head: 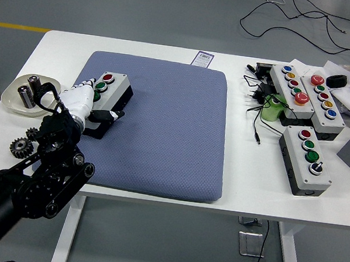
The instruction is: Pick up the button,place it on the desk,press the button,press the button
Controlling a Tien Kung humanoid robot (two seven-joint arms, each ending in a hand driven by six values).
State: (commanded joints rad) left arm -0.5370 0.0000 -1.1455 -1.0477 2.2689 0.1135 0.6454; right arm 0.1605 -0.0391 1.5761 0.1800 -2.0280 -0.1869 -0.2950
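The left hand [81, 101] looks open around the button box [107, 97] (fingers partly hidden), at nine o'clock on the blue mat [162, 129]; rigid, boxy, probably light, best held across its long sides

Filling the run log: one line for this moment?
left hand: open around grey button box | place: blue-grey mat | right hand: not in view

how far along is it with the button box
Early to middle. The button box already sits on the blue mat, so placing looks done or nearly so. The left robot hand is on its left side, fingers around the box. Neither press can be confirmed. The right arm is out of view.
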